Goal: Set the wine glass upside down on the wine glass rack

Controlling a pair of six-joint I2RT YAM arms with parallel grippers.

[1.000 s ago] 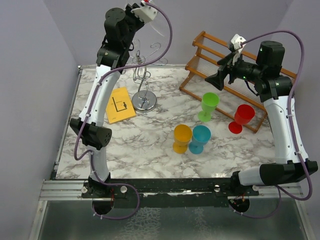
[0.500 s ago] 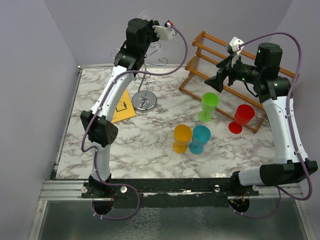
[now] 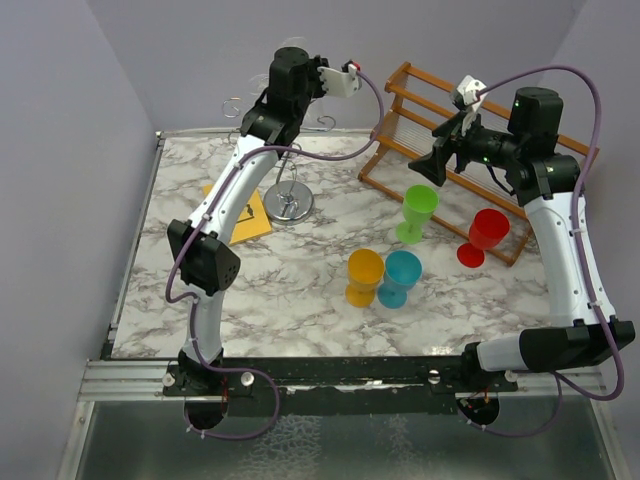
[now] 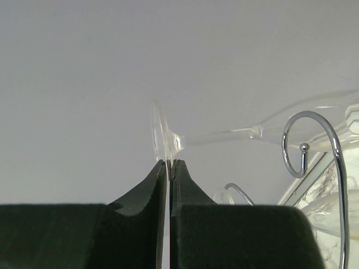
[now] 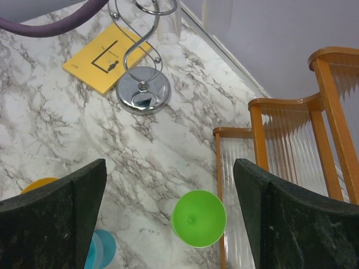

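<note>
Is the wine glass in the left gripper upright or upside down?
Upside down: the left gripper pinches the wine glass by its foot edge, and the stem runs down to the bowl.

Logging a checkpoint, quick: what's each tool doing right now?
Left tool: shut on the wine glass, at its foot.
Right tool: open, holding nothing.

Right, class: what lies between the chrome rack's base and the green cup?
Only bare table lies between the rack base and the green cup; the right wrist view shows it.
</note>
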